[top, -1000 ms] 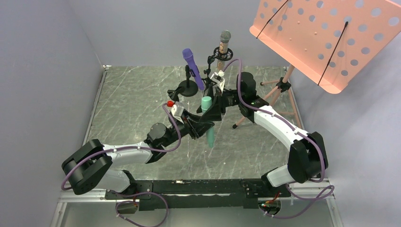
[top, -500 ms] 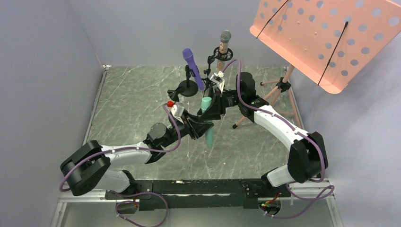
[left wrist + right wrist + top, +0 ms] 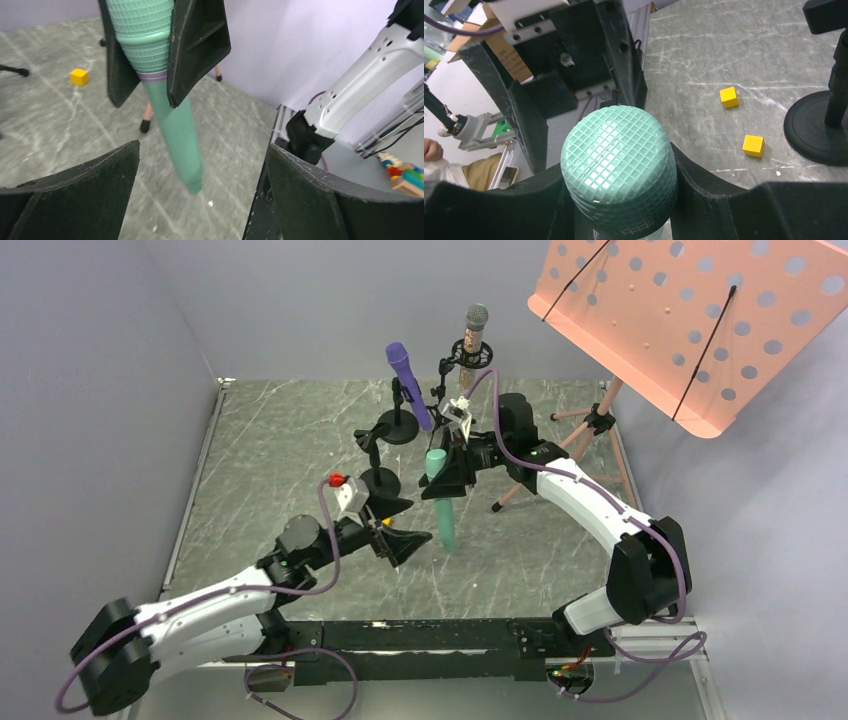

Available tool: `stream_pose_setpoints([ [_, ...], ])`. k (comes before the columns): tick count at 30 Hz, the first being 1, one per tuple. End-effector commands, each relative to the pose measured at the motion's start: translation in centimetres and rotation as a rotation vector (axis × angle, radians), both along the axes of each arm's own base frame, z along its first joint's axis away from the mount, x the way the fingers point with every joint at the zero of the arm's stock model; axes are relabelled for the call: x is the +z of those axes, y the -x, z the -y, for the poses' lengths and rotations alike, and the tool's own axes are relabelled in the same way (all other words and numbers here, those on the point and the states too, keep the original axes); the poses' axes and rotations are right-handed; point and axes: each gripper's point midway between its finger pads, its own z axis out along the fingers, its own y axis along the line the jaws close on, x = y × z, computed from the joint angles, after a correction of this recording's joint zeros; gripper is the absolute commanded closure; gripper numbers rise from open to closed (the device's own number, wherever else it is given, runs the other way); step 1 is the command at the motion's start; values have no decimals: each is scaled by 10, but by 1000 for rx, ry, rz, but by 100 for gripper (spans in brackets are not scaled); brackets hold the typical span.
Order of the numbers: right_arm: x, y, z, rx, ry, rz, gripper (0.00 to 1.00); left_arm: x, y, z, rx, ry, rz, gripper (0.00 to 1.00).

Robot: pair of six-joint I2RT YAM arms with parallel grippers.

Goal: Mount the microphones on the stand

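Right pincer (image 3: 447, 483): clamped on the teal-green microphone (image 3: 441, 502), fingers on either side just under the mesh head. The microphone hangs upright, head up and handle down, over the middle of the grey marbled surface (image 3: 270, 460). Its lower end hangs clear of the surface.

Left pincer (image 3: 412, 523): jaws wide apart, nothing in them. It sits just left of the teal handle and apart from it. Its wrist view looks down the handle between its two dark fingers (image 3: 75, 200).

Just left of the held microphone a small black stand (image 3: 378, 476) with a round base stands on the surface.

Further back, the purple microphone (image 3: 408, 380) sits tilted in the clip of another round-based stand (image 3: 398, 428). Beside it on the right, the pinkish-copper microphone (image 3: 472, 340) stands upright in its own holder, silver mesh head on top.

Two small yellow cubes (image 3: 728, 96) lie on the surface near a stand base.

At the far right a pink perforated music stand (image 3: 690, 320) stands on tripod legs.
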Motion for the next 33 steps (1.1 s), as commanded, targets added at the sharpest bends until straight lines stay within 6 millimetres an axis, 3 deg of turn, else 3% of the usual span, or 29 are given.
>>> stream_pose_setpoints([
  [1,4,-8,-1,-11,10,78,89,-19,-10,-45,188,-190,-3,1],
  [8,-9,-11,0,-8,41,95,89,19,-53,-153,452,-310,-7,1],
  [11,-12,-11,0,-2,46,84,89,28,-77,-179,493,-351,-2,1],
  [14,-13,-10,1,0,50,83,89,24,-102,-184,411,-372,-42,1],
  [17,-12,-10,4,-5,49,93,89,33,-116,-181,275,-350,-2,1],
  [21,-11,-11,7,-6,46,94,89,33,-122,-170,141,-407,287,1],
  [26,-12,-10,6,3,46,87,89,15,-131,-173,185,-489,579,1],
  [33,-13,-9,7,11,46,81,89,5,-160,-169,212,-523,616,1],
])
